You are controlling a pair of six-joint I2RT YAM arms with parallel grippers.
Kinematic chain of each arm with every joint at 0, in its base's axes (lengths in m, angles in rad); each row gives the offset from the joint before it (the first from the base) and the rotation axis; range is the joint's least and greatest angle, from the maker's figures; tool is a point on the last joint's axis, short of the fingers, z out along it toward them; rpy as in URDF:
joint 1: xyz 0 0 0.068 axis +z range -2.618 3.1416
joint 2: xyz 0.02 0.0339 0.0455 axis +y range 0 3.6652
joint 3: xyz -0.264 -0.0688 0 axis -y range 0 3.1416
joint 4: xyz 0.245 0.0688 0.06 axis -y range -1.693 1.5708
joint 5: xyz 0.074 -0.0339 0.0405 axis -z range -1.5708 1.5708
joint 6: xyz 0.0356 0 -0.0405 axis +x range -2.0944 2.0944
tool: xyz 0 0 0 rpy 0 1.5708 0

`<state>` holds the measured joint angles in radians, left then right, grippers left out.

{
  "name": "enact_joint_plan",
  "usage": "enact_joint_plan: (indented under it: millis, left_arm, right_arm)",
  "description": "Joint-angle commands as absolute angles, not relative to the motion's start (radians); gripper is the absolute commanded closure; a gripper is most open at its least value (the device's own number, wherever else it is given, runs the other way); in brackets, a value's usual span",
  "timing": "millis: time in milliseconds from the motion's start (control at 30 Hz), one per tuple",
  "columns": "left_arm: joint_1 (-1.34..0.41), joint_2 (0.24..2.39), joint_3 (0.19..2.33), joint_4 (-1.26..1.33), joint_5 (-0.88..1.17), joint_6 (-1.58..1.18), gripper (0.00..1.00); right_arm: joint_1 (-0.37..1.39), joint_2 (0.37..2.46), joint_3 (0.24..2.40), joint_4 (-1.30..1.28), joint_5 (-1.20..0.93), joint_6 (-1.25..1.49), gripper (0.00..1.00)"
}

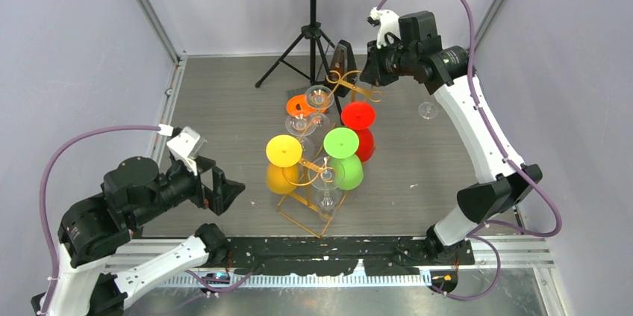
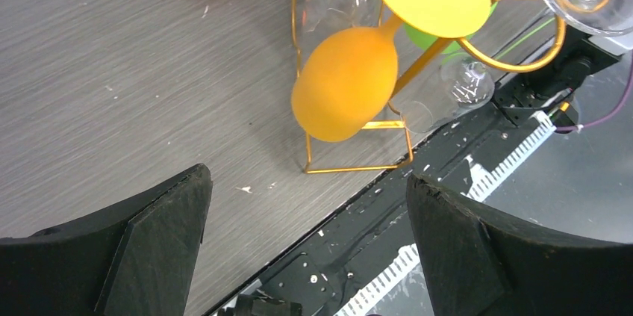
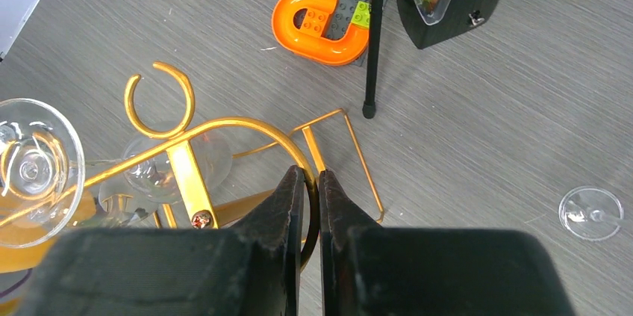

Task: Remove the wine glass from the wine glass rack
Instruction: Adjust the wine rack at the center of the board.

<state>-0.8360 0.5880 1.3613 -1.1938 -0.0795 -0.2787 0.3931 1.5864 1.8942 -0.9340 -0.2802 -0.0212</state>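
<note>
Right gripper (image 3: 311, 178) clamped on wine glass rack (image 3: 188, 178), left gripper (image 2: 307, 179) open nearby

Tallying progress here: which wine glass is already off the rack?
The clear glass alone on the table, right of the rack; all the rest, coloured or clear, hang from it.
</note>
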Motion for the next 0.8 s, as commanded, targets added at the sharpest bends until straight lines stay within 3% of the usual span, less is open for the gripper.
enact_joint_plan:
  millis: [0, 767]
  left_arm:
    - [-0.838, 0.580, 1.401, -1.221, -0.162, -0.282, 0.01]
    - [-0.838, 0.558, 1.441, -1.275, -0.266, -0.269, 0.01]
  right_arm:
    - [0.422, 1.623, 1.957, -0.912, -0.368, -0.054, 0.94]
    - [0.423, 1.939, 2.365, -0.901, -0.474, -0.184, 0.94]
